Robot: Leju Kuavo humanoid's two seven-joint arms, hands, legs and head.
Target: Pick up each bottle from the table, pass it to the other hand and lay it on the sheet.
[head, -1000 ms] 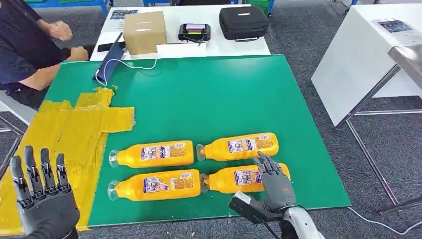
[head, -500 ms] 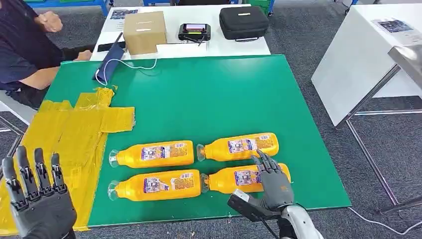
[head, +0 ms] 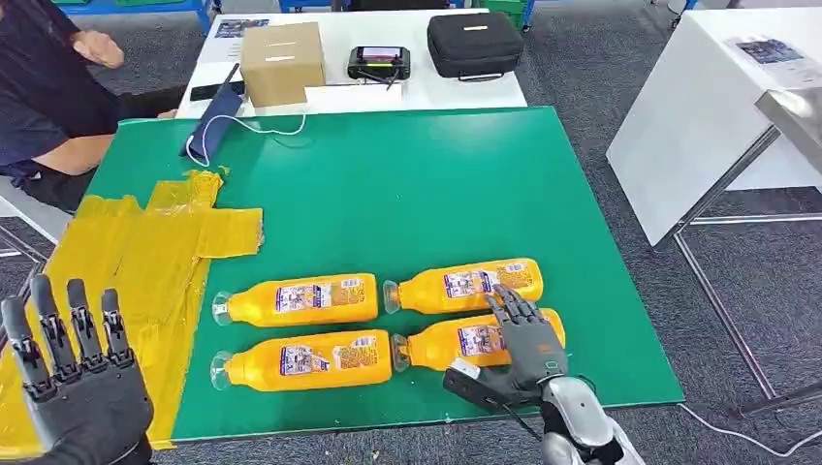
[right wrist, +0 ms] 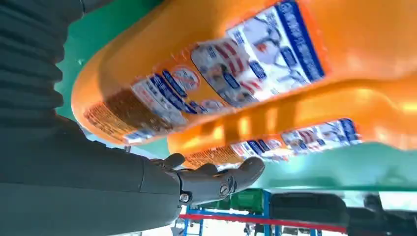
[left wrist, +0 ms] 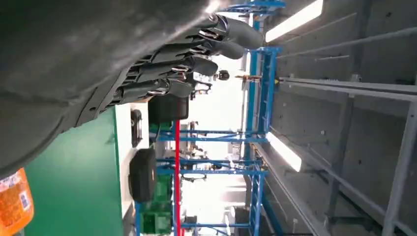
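Observation:
Four orange bottles lie on their sides on the green table [head: 407,184], caps to the left: far left [head: 296,298], far right [head: 465,284], near left [head: 305,358], near right [head: 441,344]. My right hand [head: 519,344] lies over the base end of the near right bottle, fingers stretched out and thumb spread to the side, not closed around it. The right wrist view has that bottle [right wrist: 221,64] close against the palm and my fingers [right wrist: 211,179] straight. My left hand [head: 82,387] is raised at the near left above the yellow sheet [head: 145,252], fingers [left wrist: 187,54] spread and empty.
A person in dark clothing [head: 48,97] sits at the far left corner. A blue pouch with a white cord [head: 208,126] lies on the table's far left. Behind it a white table holds a cardboard box [head: 281,60], a controller [head: 378,62] and a black case [head: 475,43].
My right hand has slid a little further over the near right bottle. My left hand rose slightly. The person's arm has drawn back from the table.

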